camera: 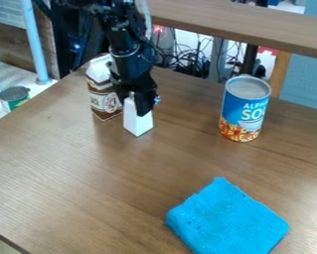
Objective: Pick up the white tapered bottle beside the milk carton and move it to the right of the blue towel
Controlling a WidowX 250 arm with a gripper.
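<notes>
The black gripper (132, 99) hangs down at the upper left of the table, with its fingers on either side of the narrow top of a white tapered block (138, 122). The block stands upright, its lower part showing beneath the fingers and its upper part mostly hidden by them. Close behind and to the left is a brown and white carton (105, 101), partly covered by the arm. A blue soup can (244, 109) stands upright at the right. Toward the front right lies a bright blue folded cloth (227, 221).
The brown wooden table (74, 173) has its back left edge close to the carton. Beyond that edge, a lower counter holds a small green and grey can (15, 97) near a light blue pole (35, 39). A wooden ledge (254, 25) crosses the back above tangled cables.
</notes>
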